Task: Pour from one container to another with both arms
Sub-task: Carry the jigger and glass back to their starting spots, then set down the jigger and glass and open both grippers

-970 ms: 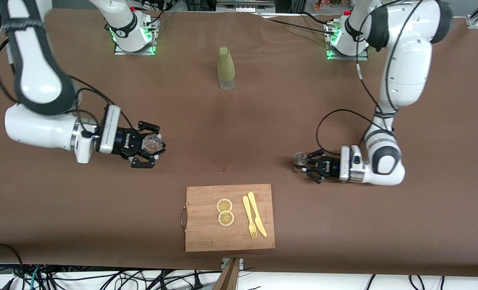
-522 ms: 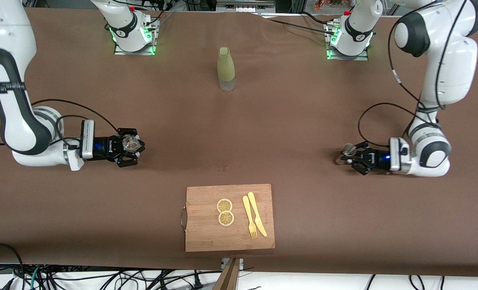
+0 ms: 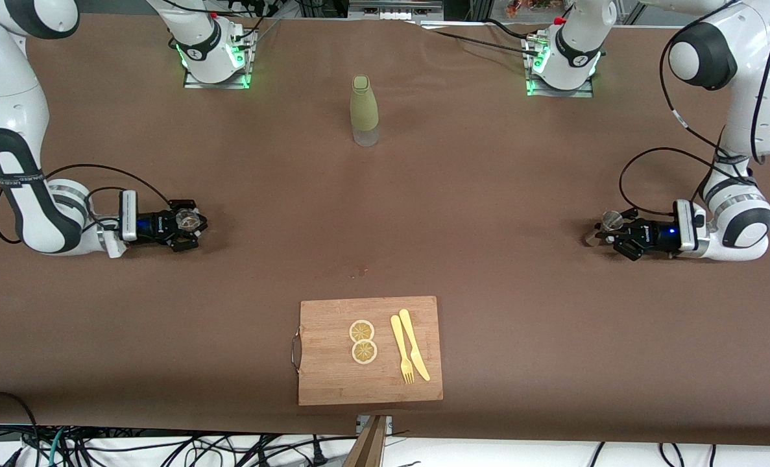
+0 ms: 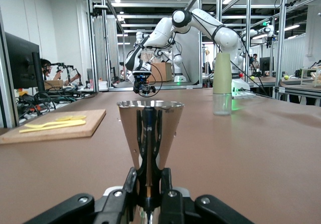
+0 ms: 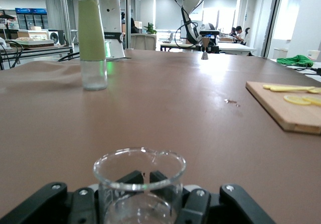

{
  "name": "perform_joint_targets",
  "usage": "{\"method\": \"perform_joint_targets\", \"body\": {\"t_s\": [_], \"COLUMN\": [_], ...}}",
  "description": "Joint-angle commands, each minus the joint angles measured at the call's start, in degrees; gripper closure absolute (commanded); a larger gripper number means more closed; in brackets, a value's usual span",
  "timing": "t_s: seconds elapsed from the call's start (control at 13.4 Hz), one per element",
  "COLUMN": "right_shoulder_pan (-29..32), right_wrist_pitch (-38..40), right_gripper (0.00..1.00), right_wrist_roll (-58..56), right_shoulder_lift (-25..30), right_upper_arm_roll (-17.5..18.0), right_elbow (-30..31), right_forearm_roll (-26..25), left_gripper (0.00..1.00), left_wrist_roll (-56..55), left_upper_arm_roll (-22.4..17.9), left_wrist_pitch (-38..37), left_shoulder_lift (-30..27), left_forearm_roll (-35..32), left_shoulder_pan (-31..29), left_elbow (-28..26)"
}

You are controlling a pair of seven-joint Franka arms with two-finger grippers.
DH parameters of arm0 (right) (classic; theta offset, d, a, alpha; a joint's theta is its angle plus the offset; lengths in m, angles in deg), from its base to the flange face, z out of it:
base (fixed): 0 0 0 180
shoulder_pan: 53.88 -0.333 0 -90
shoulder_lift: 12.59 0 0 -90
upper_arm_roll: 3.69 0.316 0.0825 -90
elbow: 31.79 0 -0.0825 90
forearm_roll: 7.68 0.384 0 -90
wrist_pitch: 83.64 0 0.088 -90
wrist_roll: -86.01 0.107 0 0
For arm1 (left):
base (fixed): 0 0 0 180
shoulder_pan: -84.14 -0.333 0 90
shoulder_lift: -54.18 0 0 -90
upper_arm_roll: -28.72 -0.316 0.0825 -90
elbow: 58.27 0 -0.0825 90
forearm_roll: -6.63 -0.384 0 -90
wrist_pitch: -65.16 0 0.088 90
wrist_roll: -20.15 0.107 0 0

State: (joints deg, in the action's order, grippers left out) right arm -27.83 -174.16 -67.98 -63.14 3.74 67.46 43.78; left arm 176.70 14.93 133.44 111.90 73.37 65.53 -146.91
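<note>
Jaws on both grippers are closed, each on a vessel. Left gripper [image 3: 613, 231] grips a small metal cone-shaped cup [image 4: 150, 133] by its narrow waist, upright, low at the left arm's end of the table [image 3: 488, 194]. Right gripper [image 3: 185, 226] clamps a small clear glass beaker [image 5: 139, 184], rim up, low at the right arm's end. Both arms reach out sideways, forearms approx. level w/ the tabletop, grippers well apart.

Between the arm bases, near mid-table, stands an olive-green bottle [image 3: 364, 111] w/ clear base, upright. Nearer the front camera lies a wooden cutting board [image 3: 333, 376], metal handle toward the right arm's end. On it: two lemon slices [image 3: 362, 341], touching, and beside them a yellow fork [image 3: 401, 350] and yellow knife [image 3: 414, 345], side by side.
</note>
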Motion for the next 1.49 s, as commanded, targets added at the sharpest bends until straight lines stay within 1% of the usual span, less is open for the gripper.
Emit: {"method": "perform_joint_targets", "body": {"t_s": [0.0,0.15,0.3,0.45,0.52,0.6,0.67,0.75,0.82,0.97,1.04,1.12,1.27,1.42], "right_shoulder_pan": [0.4,0.3,0.3,0.3,0.3,0.3,0.3,0.3,0.6,1.1,1.3,1.4,1.5,2.3], "right_wrist_pitch": [0.8,0.7,0.8,0.7,0.8,0.9,1.0,1.1,1.3,1.3,1.3,1.5,1.9,2.7], "right_gripper": [0.85,0.85,0.85,0.82,0.79,0.69,0.57,0.41,0.30,0.15,0.13,0.01,0.01,0.01], "right_wrist_roll": [-1.6,-3.9,-3.9,-3.7,-3.6,-3.6,-3.5,-3.5,-3.3,-3.2,-3.4,-3.5,-3.7,-3.1], "right_shoulder_lift": [-2.2,-4.6,-5.0,-4.9,-4.9,-5.0,-4.9,-4.8,-4.7,-4.6,-4.6,-4.2,-3.9,-3.4], "right_upper_arm_roll": [-0.7,-0.9,-1.4,-1.5,-1.5,-1.5,-1.5,-1.5,-1.5,-1.9,-2.2,-2.6,-3.6,-3.7], "right_elbow": [-0.8,-1.0,-0.8,-0.8,-0.8,-0.8,-0.8,-0.9,-1.0,-1.7,-2.6,-2.9,-4.8,-7.4], "right_forearm_roll": [-1.1,-0.5,-0.4,-0.4,-0.4,-0.4,-0.4,-0.4,-0.5,-1.0,-1.4,-2.2,-4.5,-7.3], "left_gripper": [1.00,1.00,1.00,0.99,0.82,0.15,0.00,0.00,0.00,0.00,0.00,0.00,0.00,0.00], "left_wrist_roll": [7.1,8.2,8.7,8.5,8.2,8.1,7.7,5.4,1.9,-5.3,-9.8,-15.5,-27.2,-36.9], "left_upper_arm_roll": [-0.6,-1.7,-1.8,-1.9,-1.9,-2.0,-2.0,-2.0,-2.1,-3.2,-4.0,-4.0,-4.1,-4.1], "left_wrist_pitch": [-1.9,-1.9,-1.9,-1.5,-1.2,-0.7,0.4,1.7,3.5,5.2,6.2,6.7,7.1,9.7], "left_shoulder_lift": [1.3,2.3,3.0,3.4,3.5,3.7,3.6,3.4,3.2,2.8,2.7,2.0,0.6,-1.4], "left_forearm_roll": [-2.9,-2.9,-2.9,-3.0,-3.0,-2.8,-2.8,-2.8,-3.0,-3.3,-5.0,-7.7,-11.3,-16.3], "left_shoulder_pan": [-1.0,-1.0,-1.0,-1.0,-1.0,-1.0,-1.0,-0.7,-0.6,-0.4,-0.2,-0.1,0.5,1.6], "left_elbow": [0.0,0.0,0.0,0.1,0.5,0.6,0.8,1.4,2.8,6.4,8.5,9.5,9.8,12.4]}}
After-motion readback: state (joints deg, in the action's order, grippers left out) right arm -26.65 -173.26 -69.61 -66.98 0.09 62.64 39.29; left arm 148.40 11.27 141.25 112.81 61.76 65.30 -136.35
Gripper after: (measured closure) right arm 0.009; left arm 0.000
